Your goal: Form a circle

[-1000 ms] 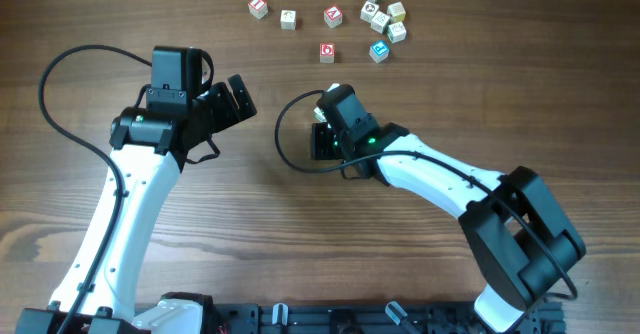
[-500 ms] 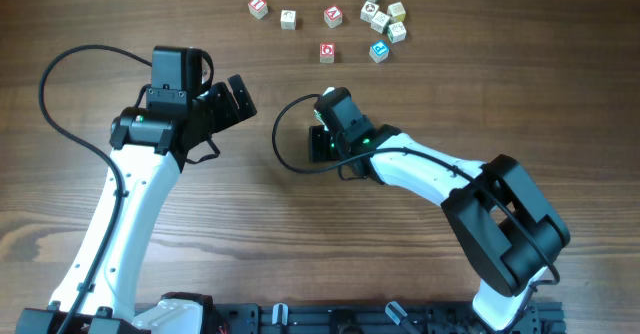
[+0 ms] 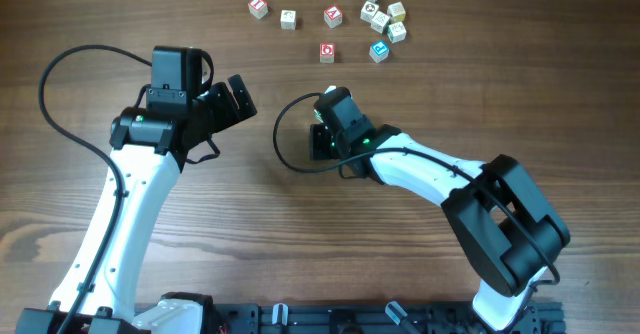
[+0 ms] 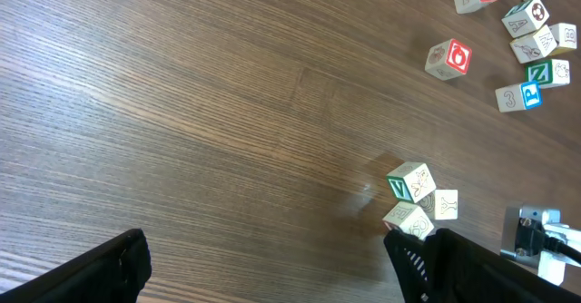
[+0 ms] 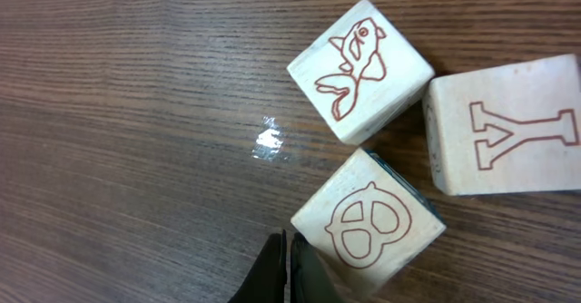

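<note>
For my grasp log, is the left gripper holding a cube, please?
No, the left gripper stands wide open in its wrist view, with only bare table between its jaws.

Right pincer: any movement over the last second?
Yes. In the overhead view the right pincer shifted slightly left. Its wrist now sits almost straight below the red O cube, and a second ago it sat further right.

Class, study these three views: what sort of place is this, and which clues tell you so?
Most likely a robotics lab workbench, not a home. A white left arm and right arm, both cabled, stand at a wood-grain table, with small wooden letter cubes as practice objects.
</note>
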Robot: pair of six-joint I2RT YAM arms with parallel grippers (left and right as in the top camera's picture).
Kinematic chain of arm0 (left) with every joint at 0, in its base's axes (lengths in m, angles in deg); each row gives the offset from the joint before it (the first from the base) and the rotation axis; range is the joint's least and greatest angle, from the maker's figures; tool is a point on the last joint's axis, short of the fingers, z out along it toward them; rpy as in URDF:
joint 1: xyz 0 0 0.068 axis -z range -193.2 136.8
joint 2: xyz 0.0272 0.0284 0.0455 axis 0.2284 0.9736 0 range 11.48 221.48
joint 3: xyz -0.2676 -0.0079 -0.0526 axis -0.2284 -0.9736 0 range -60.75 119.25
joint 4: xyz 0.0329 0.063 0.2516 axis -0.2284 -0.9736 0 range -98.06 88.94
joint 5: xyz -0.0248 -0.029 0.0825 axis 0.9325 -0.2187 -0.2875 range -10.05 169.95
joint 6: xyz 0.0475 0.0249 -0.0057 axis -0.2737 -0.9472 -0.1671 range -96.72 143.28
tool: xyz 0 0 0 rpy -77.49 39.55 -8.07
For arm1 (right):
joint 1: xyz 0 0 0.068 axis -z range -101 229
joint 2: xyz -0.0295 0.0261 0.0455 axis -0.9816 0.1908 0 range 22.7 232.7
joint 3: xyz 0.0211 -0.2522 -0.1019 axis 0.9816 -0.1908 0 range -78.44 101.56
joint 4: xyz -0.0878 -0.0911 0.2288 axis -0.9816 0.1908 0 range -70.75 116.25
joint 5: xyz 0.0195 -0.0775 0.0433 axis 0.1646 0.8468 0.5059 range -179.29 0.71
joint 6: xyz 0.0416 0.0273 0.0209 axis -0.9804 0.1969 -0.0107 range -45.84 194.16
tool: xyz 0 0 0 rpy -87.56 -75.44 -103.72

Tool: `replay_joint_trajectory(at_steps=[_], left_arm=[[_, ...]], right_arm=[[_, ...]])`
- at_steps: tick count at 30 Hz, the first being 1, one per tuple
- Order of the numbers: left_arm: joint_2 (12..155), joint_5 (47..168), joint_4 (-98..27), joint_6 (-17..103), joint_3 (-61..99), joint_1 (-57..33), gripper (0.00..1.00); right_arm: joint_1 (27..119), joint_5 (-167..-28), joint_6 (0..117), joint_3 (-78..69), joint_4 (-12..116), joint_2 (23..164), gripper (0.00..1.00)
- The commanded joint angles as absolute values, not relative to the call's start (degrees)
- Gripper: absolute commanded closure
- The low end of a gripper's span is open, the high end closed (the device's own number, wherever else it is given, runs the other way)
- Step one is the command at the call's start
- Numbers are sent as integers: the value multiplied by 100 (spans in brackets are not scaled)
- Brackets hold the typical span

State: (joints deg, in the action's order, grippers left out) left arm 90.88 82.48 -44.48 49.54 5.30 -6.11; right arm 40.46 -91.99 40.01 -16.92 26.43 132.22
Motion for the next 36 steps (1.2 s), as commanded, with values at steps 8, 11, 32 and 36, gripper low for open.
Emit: replay_joint_trajectory(at_steps=[8, 11, 32, 36], left_arm=[[9121, 8294, -4435, 4989, 569, -642, 0], [9121, 8294, -4435, 4989, 569, -642, 0], [9121, 8294, -4435, 4989, 569, -642, 0], [9121, 8294, -4435, 4989, 569, -642, 0]], right_arm=[[4059, -9634, 4283, -1716, 2951, 13289, 95], [4035, -9638, 4287, -1716, 3424, 13005, 95], [4223, -7857, 3201, -1718, 3262, 13012, 96], [4229, -8016, 3198, -1718, 3122, 13119, 95]])
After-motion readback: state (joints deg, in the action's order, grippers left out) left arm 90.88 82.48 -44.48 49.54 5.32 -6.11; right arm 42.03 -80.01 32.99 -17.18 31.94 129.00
